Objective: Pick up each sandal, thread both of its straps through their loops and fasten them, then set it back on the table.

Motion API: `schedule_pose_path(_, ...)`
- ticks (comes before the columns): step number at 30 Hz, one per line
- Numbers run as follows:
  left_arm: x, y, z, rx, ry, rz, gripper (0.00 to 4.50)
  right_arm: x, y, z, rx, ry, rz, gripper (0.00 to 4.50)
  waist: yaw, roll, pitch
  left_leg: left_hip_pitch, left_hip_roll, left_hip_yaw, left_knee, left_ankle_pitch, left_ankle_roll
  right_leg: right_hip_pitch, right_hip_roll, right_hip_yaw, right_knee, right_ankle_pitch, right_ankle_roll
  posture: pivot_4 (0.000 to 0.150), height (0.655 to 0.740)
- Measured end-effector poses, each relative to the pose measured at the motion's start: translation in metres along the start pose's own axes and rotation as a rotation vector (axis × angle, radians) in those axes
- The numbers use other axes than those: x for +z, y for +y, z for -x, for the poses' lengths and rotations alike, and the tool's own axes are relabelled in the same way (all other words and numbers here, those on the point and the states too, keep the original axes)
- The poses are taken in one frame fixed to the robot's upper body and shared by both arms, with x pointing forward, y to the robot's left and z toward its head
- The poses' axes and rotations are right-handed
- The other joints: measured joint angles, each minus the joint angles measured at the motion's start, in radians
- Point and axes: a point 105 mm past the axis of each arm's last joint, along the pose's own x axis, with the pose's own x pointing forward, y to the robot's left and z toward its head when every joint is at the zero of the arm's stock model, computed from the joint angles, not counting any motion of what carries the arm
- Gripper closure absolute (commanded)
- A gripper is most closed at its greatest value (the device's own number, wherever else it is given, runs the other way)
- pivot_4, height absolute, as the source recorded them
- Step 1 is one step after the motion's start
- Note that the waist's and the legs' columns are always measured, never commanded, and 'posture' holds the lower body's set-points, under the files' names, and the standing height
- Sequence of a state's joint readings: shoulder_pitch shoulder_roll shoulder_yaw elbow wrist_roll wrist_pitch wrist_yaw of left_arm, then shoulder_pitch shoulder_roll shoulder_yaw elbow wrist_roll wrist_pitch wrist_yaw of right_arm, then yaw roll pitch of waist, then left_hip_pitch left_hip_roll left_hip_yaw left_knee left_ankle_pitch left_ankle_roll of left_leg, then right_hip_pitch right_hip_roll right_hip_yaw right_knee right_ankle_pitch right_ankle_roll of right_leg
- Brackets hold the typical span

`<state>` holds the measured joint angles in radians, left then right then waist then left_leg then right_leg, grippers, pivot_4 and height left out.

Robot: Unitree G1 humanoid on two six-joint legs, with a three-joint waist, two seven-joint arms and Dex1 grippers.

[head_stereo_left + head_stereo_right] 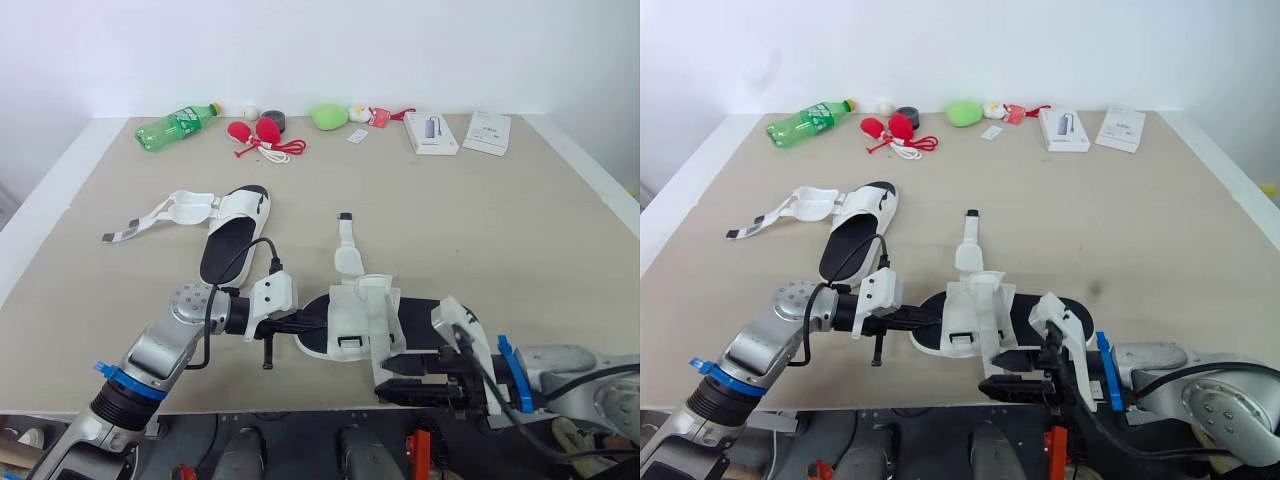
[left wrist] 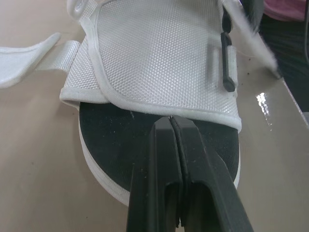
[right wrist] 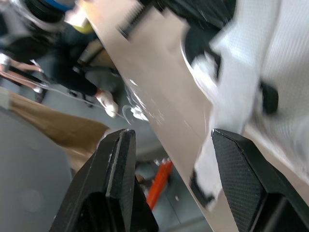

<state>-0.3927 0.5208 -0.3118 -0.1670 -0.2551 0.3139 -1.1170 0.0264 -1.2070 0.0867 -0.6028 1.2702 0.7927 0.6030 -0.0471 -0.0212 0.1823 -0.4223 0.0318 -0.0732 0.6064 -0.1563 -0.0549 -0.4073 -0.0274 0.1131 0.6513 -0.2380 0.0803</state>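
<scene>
Near white mesh sandal with black sole (image 1: 360,320) lies at the front edge of the pale wooden counter (image 1: 500,230). Second white sandal (image 1: 235,230) sits well apart, toward my left, straps undone.

My left end effector (image 2: 173,121) is clenched over the footbed, tips meeting the rim of the mesh upper. My right end effector (image 3: 169,137) is released, fingers spread beside the sandal's near side.

Step, as I judge it: take the long white strap for threading. Best to pin with the left and close the right on the long white strap (image 1: 345,240).

Unclear: whether my left tips pinch any mesh. A black loop shows on the near side of the upper, but the right wrist view is blurred.
</scene>
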Motion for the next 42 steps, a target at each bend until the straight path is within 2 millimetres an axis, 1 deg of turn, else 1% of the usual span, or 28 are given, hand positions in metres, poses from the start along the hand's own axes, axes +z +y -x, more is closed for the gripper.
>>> schedule_pose_path(2,0.000,0.000,0.000,0.000,0.000,0.000,4.50,-0.005,-0.001,-0.001,-0.004,0.013,-0.011,1.75,0.000,0.000,0.000,0.000,0.000,0.000,0.000,0.000,0.000,0.000,0.000,0.000,0.000,0.000,0.000,0.150,0.7400)
schedule_pose_path(4,0.000,-0.001,0.000,0.000,0.000,0.000,4.50,-0.008,0.000,0.002,0.008,0.013,-0.026,1.75,0.000,0.000,0.000,0.000,0.000,0.000,0.000,0.000,0.000,0.000,0.000,0.000,0.000,0.000,0.000,0.150,0.7400)
schedule_pose_path(8,-0.003,-0.004,0.000,0.000,0.001,0.008,4.50,-0.006,0.003,0.019,0.031,0.016,-0.034,1.75,0.000,-0.001,0.000,0.000,0.000,0.000,0.000,0.000,0.000,0.000,0.000,0.000,0.000,0.000,0.000,0.150,0.7400)
schedule_pose_path(11,-0.003,-0.005,0.000,0.001,0.000,0.009,4.50,-0.010,-0.001,0.024,0.014,0.033,-0.030,1.75,0.000,-0.001,0.000,0.000,0.000,0.000,0.000,0.000,0.000,0.000,0.000,0.000,0.000,0.000,0.000,0.150,0.7400)
schedule_pose_path(14,-0.002,-0.005,0.000,0.003,0.000,0.008,4.50,-0.010,-0.004,0.022,0.010,0.013,-0.031,1.75,0.000,-0.002,0.000,0.000,0.000,0.000,0.000,0.000,0.000,0.000,0.000,0.000,0.000,0.000,0.000,0.150,0.7400)
schedule_pose_path(16,-0.003,-0.005,0.000,0.006,-0.001,0.009,4.50,-0.004,-0.007,0.018,0.003,-0.031,-0.022,1.75,0.000,-0.003,0.000,0.000,0.000,0.000,0.001,0.000,0.000,0.000,0.000,0.000,0.000,0.000,0.000,0.150,0.7400)
schedule_pose_path(18,-0.003,-0.005,0.000,0.006,-0.001,0.010,4.50,-0.004,-0.008,0.018,-0.002,-0.029,-0.016,1.75,0.000,-0.003,0.000,0.000,0.000,0.000,0.001,0.000,0.000,0.000,0.000,0.000,0.000,0.000,0.000,0.150,0.7400)
schedule_pose_path(22,-0.003,-0.005,0.000,0.005,-0.001,0.009,4.50,-0.003,-0.016,0.011,-0.020,-0.041,-0.003,1.75,0.000,-0.004,0.000,0.000,0.000,0.000,0.000,0.000,0.000,0.000,0.001,0.000,0.000,0.000,0.000,0.150,0.7400)
schedule_pose_path(23,-0.003,-0.005,0.000,0.005,-0.001,0.009,4.50,-0.003,-0.016,0.010,-0.017,-0.040,-0.006,1.97,0.000,-0.004,0.000,0.000,0.000,0.000,0.000,0.000,0.000,0.000,0.001,0.000,0.000,0.000,0.000,0.150,0.7400)
schedule_pose_path(24,-0.003,-0.005,0.000,0.005,-0.002,0.008,4.50,-0.004,-0.016,0.009,-0.013,-0.034,-0.011,2.32,0.000,-0.004,0.000,0.000,0.000,0.000,0.000,0.000,0.000,0.000,0.001,0.000,0.000,0.000,0.000,0.150,0.7400)
schedule_pose_path(25,-0.002,-0.005,0.000,0.005,-0.002,0.008,4.50,-0.005,-0.016,0.008,-0.009,-0.030,-0.015,2.44,0.000,-0.004,0.000,0.000,0.000,0.000,0.000,0.000,0.000,0.000,0.001,0.000,0.000,0.000,0.000,0.150,0.7400)
schedule_pose_path(28,-0.001,-0.006,-0.001,0.005,-0.005,0.004,4.50,-0.003,-0.016,0.005,-0.004,-0.028,-0.016,3.92,0.000,-0.004,0.000,0.000,0.000,0.000,0.000,0.000,0.000,0.000,0.001,0.000,0.000,0.000,0.000,0.150,0.7400)
schedule_pose_path(29,-0.001,-0.006,-0.001,0.005,-0.005,0.004,4.50,-0.003,-0.016,0.005,-0.001,-0.030,-0.018,4.26,0.000,-0.004,0.000,0.000,0.000,0.000,0.000,0.000,0.000,0.000,0.001,0.000,0.000,0.000,0.000,0.150,0.7400)
schedule_pose_path(30,-0.001,-0.006,-0.001,0.005,-0.005,0.004,4.50,-0.002,-0.015,0.004,0.004,-0.031,-0.023,4.39,0.000,-0.004,0.000,0.000,0.000,0.000,0.000,0.000,0.000,0.000,0.001,0.000,0.000,0.000,0.000,0.150,0.7400)
schedule_pose_path(38,-0.001,-0.007,-0.002,0.003,-0.011,0.005,4.50,0.002,-0.014,-0.006,0.026,-0.045,-0.080,4.39,0.000,-0.004,0.000,-0.001,0.000,0.000,0.000,0.000,0.000,0.000,0.001,0.000,0.000,0.000,0.000,0.150,0.7400)
schedule_pose_path(39,-0.001,-0.007,-0.003,0.003,-0.013,0.006,4.50,0.007,-0.014,-0.004,0.044,-0.057,-0.100,4.39,0.000,-0.004,0.000,-0.001,0.000,0.000,0.001,0.000,0.000,0.000,0.001,0.000,0.000,0.000,0.000,0.150,0.7400)
schedule_pose_path(40,-0.001,-0.007,-0.003,0.003,-0.013,0.006,4.50,0.009,-0.014,-0.004,0.044,-0.061,-0.100,4.39,0.000,-0.004,0.000,-0.001,0.000,0.000,0.001,0.000,0.000,0.000,0.001,0.000,0.000,0.000,0.000,0.150,0.7400)
schedule_pose_path(42,-0.001,-0.007,-0.003,0.003,-0.015,0.007,4.50,0.024,-0.012,0.001,0.088,-0.091,-0.121,4.39,-0.002,-0.004,0.000,0.000,0.000,0.000,0.001,0.000,0.000,0.000,0.001,0.000,0.000,0.001,0.000,0.150,0.7400)
